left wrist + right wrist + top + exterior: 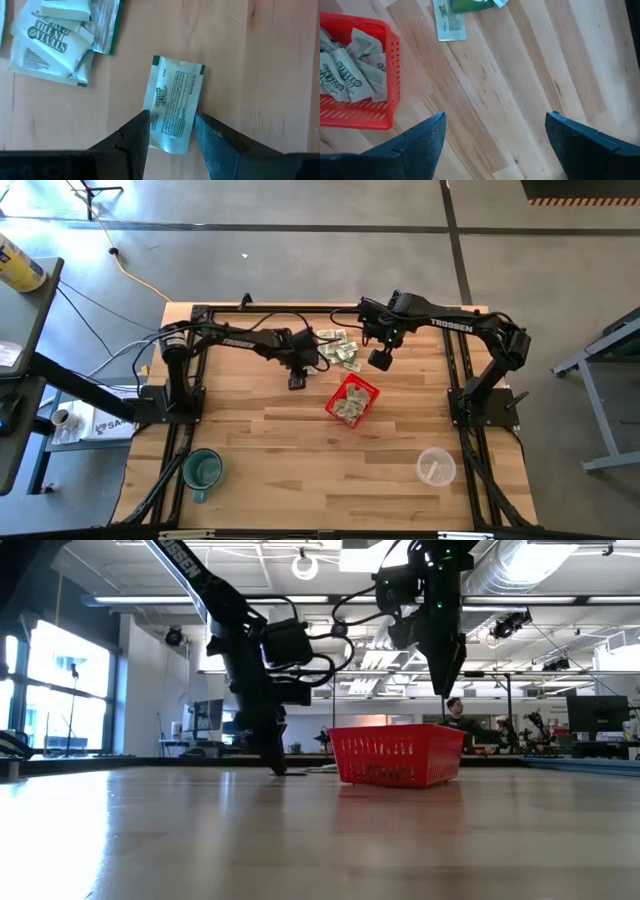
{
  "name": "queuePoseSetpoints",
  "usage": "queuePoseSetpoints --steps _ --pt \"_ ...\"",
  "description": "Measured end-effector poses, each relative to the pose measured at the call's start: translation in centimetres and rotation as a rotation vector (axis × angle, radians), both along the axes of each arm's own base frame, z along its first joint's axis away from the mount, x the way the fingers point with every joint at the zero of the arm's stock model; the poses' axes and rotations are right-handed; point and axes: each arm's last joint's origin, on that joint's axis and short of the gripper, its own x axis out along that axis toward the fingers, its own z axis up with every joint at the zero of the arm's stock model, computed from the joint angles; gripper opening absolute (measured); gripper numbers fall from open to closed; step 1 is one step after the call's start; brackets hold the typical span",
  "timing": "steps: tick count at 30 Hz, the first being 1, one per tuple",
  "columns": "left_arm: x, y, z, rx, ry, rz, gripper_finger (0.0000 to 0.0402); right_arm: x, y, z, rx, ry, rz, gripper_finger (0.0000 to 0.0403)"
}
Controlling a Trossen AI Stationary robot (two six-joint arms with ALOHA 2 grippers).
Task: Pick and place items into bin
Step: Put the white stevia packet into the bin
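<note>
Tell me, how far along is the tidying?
Several packets already lie in the red basket. The left tool straddles a single packet on the table. A pile still waits; the right tool hangs open above the table.

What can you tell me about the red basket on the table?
The basket is small, red, rectangular plastic with perforated, mesh-like sides and an open top. It stands upright on the wooden table near the middle, turned at an angle to the table's edges. Several crumpled pale-green-and-white packets lie inside. Nothing grips it; the right claw hangs open above the bare wood beside it.
</note>
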Motion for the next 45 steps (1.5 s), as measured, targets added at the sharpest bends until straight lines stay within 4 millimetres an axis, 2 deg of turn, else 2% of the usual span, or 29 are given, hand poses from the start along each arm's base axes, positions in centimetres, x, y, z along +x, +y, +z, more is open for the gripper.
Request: queuePoseSetpoints --steps 7,10,15,21,23,26,28,30,33,35,37,41,43,45 --pt "0.3 0.2 0.1 0.049 -0.030 0.012 0.0185 0.2 -0.1 0.0 -0.010 -0.014 0.025 0.0330" --pt "0.5 0.4 0.1 0.085 -0.040 0.027 0.0140 0.3 -0.1 0.0 -0.015 -0.024 0.025 0.0330" --pt "0.5 0.4 0.1 0.069 -0.046 0.069 0.0026 0.1 -0.1 0.0 -0.009 -0.006 0.049 0.0330" --pt "0.8 -0.8 0.1 -0.188 -0.107 0.102 0.0041 -0.6 0.7 0.4 0.016 0.054 0.081 0.0330" --pt "1.1 -1.9 0.1 -0.236 -0.113 0.057 0.0023 -0.6 1.1 0.7 0.012 0.044 0.085 0.0330" --pt "1.6 -3.6 0.1 -0.303 -0.116 0.025 0.0021 -0.8 2.0 1.4 0.003 0.021 0.074 0.0330" --pt "1.7 -4.6 0.5 -0.293 -0.111 0.029 0.0022 -1.0 2.8 2.1 -0.018 0.001 0.061 0.0330" --pt "1.8 -5.3 1.2 -0.166 -0.117 0.074 0.0025 -1.3 3.5 2.8 -0.059 -0.010 0.040 0.0330" --pt "1.6 -5.7 2.3 0.056 -0.109 0.109 0.0047 -1.7 4.8 3.8 -0.107 -0.026 -0.003 0.0330" --pt "1.4 -5.4 2.8 0.125 -0.115 0.129 0.0081 -2.0 5.7 4.3 -0.112 -0.035 -0.044 0.0330" --pt "1.3 -4.7 3.0 0.115 -0.132 0.168 0.0122 -2.3 6.8 4.6 -0.103 -0.034 -0.084 0.0330" --pt "1.0 -3.6 2.6 -0.015 -0.133 0.232 0.0215 -2.6 9.8 5.0 -0.099 -0.025 -0.130 0.0330" --pt "0.9 -3.3 2.3 -0.084 -0.124 0.203 0.0257 -2.6 11.6 5.1 -0.108 -0.027 -0.126 0.0330" --pt "1.0 -3.1 2.4 -0.079 -0.133 0.167 0.0289 -2.6 13.3 5.1 -0.128 -0.031 -0.115 0.0330"
